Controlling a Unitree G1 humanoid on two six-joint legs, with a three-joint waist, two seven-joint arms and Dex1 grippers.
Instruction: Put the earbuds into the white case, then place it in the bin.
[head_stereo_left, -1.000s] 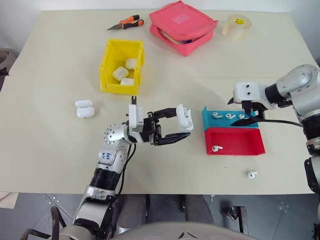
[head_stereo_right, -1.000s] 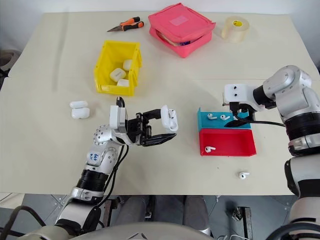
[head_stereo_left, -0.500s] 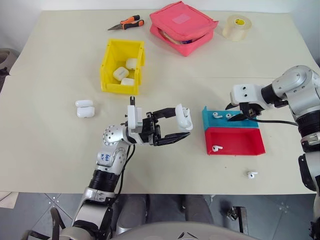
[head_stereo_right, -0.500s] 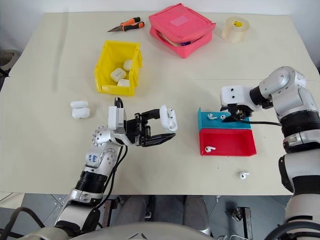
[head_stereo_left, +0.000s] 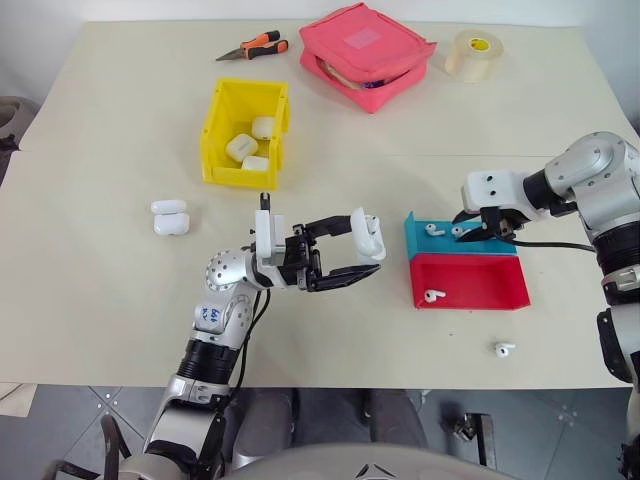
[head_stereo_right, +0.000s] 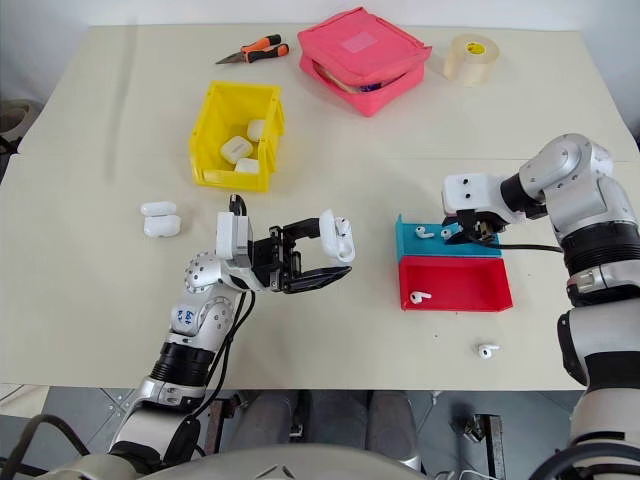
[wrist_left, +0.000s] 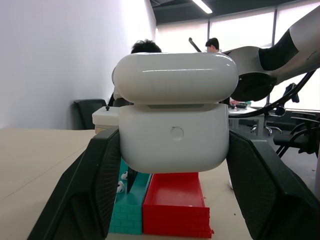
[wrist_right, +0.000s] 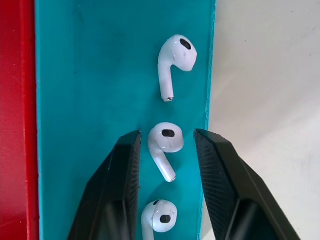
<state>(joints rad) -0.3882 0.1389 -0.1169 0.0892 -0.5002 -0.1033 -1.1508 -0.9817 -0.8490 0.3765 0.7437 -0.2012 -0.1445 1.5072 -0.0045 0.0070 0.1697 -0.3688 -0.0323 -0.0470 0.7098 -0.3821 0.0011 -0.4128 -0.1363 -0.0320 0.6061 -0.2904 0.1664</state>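
A: Left gripper (head_stereo_left: 368, 252)?
B: You've got its jaws clamped on the case (head_stereo_left: 368, 234), lid ajar, held above the bench (head_stereo_left: 100, 300) between the bin (head_stereo_left: 243, 133) and the tray (head_stereo_left: 466, 270).

A: Right gripper (wrist_right: 165, 150)?
B: Down in the tray's teal half, jaws narrowed around the middle earbud (wrist_right: 165, 143), fingers (wrist_right: 124, 170) either side, not yet pinching. You've got two more buds in that row.

A: Others?
B: One bud (head_stereo_left: 433, 296) in the red half, one (head_stereo_left: 504, 349) on the bench. Three cases in the bin, one (head_stereo_left: 169, 216) left of it.
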